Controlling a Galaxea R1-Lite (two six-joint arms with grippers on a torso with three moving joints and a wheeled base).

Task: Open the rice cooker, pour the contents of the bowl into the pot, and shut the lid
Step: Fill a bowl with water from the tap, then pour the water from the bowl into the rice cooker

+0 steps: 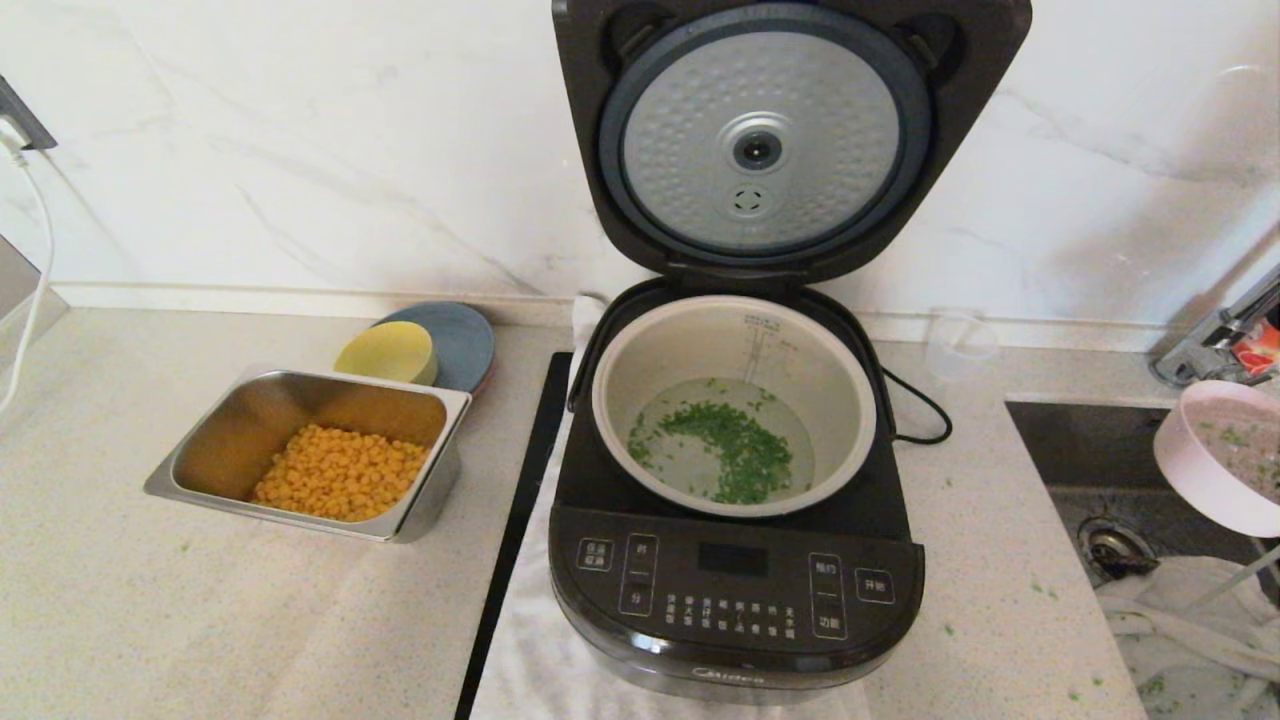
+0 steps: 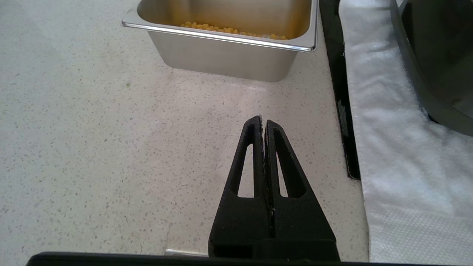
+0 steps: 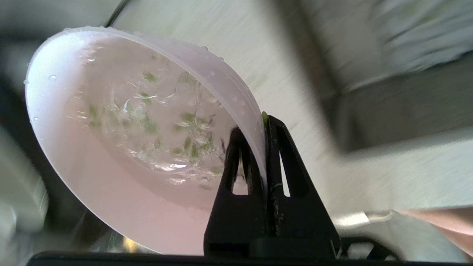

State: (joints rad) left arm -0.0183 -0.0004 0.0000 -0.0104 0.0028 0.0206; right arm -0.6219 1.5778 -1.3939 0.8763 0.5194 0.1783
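The rice cooker stands on a white cloth with its lid raised upright, and chopped green bits float in the water in the pot. The pink bowl hangs tilted over the sink at the right, well apart from the cooker; the right gripper pinches its rim, and many green bits, blurred, float in the water still inside. The left gripper, fingers together, hovers over the speckled counter near the steel tray of corn.
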